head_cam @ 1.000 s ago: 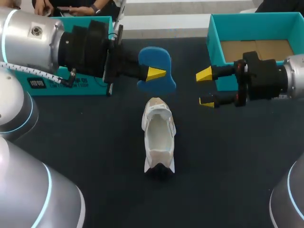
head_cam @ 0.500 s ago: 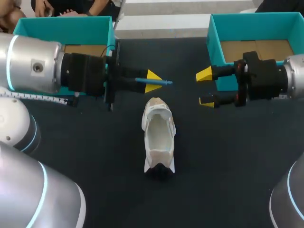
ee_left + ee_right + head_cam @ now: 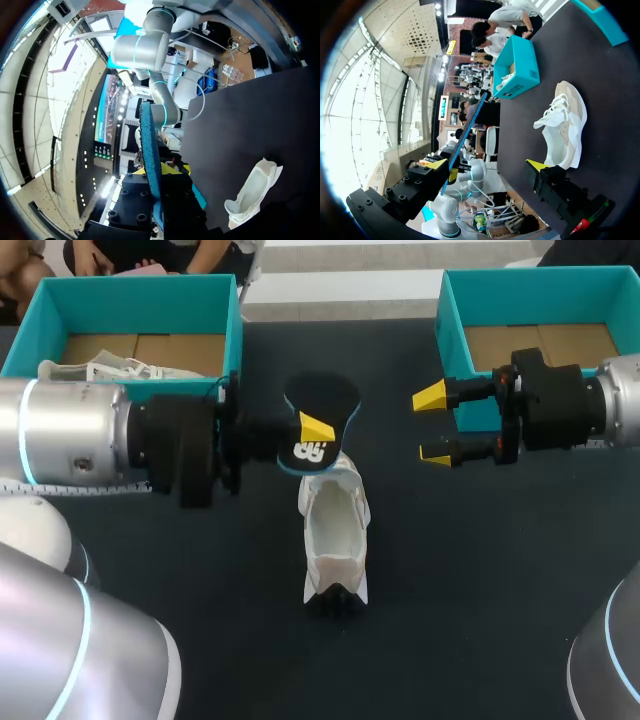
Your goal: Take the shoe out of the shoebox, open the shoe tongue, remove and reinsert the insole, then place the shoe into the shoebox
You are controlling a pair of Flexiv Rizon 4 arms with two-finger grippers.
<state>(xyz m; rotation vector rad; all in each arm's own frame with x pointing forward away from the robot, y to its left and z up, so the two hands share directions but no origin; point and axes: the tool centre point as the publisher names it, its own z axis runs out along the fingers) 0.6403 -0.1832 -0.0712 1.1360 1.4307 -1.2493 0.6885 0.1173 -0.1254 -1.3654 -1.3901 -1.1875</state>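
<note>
Black top side of the insole (image 3: 320,398) faces up now. A second ago it was the blue face and half a second ago just the edge, so it's been flipped. The left gripper (image 3: 316,430) is pinching it from both sides, over the far end of the white shoe (image 3: 335,530), and that arm has slid nearer in the head view. The shoe sits on the dark table (image 3: 480,590), outside both boxes, and hasn't budged. The right gripper (image 3: 432,426) hasn't moved either, its fingers spread with nothing between them. Count: one insole, two shoes (the second shoe (image 3: 110,370) lies in the left shoebox (image 3: 140,302)) and two teal boxes, counting the right shoebox (image 3: 540,295).
</note>
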